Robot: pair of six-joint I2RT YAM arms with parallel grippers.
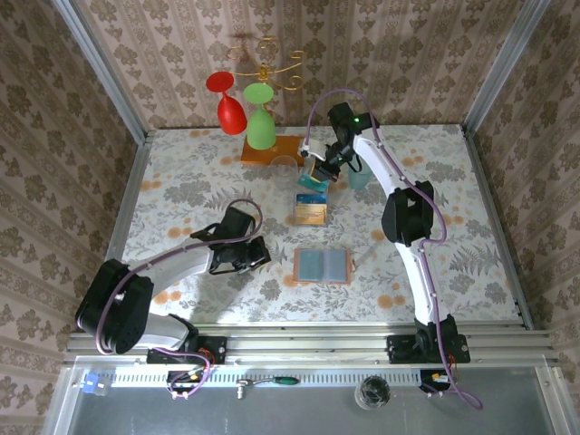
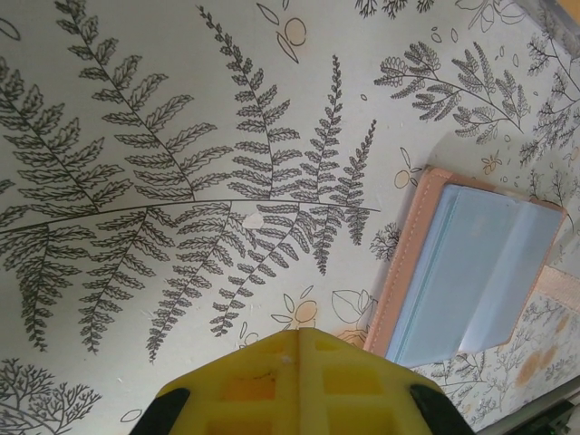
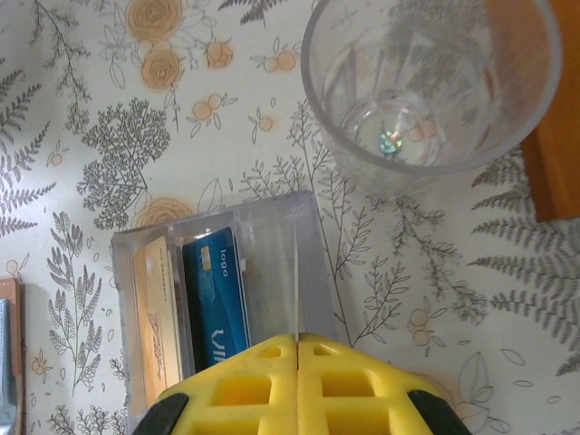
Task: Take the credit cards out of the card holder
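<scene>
A clear tumbler [image 3: 362,154] stands just beside a clear box [image 3: 217,213] that holds two credit cards [image 3: 217,294], one tan, one blue. The card holder [image 1: 321,265] lies open on the desk [image 1: 181,181], its grey-blue pockets up. The left end effector [image 2: 297,333] near it and the right end effector [image 3: 297,337] above the box are closed.

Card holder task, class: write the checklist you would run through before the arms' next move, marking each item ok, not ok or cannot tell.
1. Card holder lies open and flat: ok.
2. Its pockets emptied: no card seen poking out; cannot tell.
3. Credit cards rest in the clear box: ok.
4. Right fingers shut above the box; gripping a card: cannot tell.
5. Left fingers shut, empty, beside the holder: ok.
6. Glass upright next to the box: ok.
</scene>
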